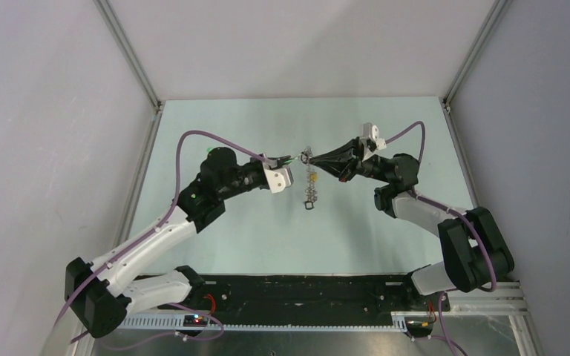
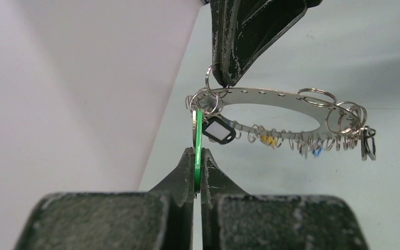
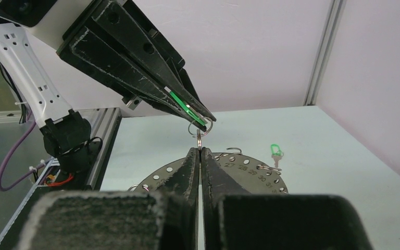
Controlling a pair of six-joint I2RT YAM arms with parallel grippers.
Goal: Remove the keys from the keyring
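Note:
The keyring point(image 2: 263, 94) is a flat silvery plate with numbered holes, held in the air between both grippers; it also shows in the right wrist view point(image 3: 263, 176) and hangs in the top view point(image 1: 311, 184). Small keys hang from its rim on split rings: a black-headed key point(image 2: 219, 130), a yellow one point(image 2: 268, 139), a blue one point(image 2: 316, 151). My left gripper point(image 2: 198, 154) is shut on a green-headed key point(image 2: 198, 130) that still hangs from a split ring on the plate. My right gripper point(image 3: 200, 151) is shut on a small split ring point(image 3: 200, 136).
A loose green-headed key point(image 3: 276, 152) lies on the pale green table point(image 3: 333, 172) beyond the keyring. White walls with metal corner posts point(image 3: 323, 52) enclose the table. The left arm's base and cables point(image 3: 65, 151) stand at the table's edge.

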